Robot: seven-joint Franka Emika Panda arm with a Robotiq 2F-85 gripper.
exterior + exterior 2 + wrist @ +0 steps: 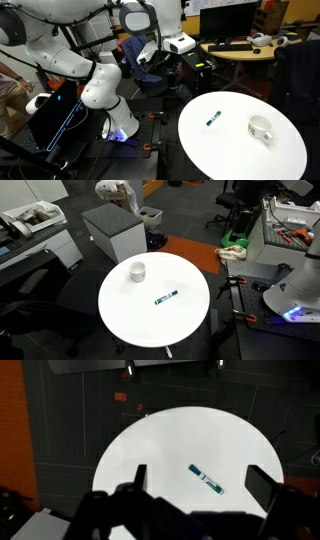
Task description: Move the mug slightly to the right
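Note:
The white mug (261, 127) stands upright on the round white table (235, 155), near its rim; it also shows in an exterior view (137, 271). It is out of the wrist view. A green and white marker (213, 117) lies near the table's middle, apart from the mug, and shows in the wrist view (205, 478). My gripper (203, 482) is open and empty, high above the table (160, 450), with its two dark fingers framing the marker far below. In an exterior view the gripper (172, 46) hangs well away from the mug.
A grey ribbed cabinet (115, 230) stands behind the table (150, 325). An orange floor mat (192, 252) lies beside it. The robot base (115, 115) and a dark box with blue light (55, 115) stand beside the table. A desk (245, 50) is further back.

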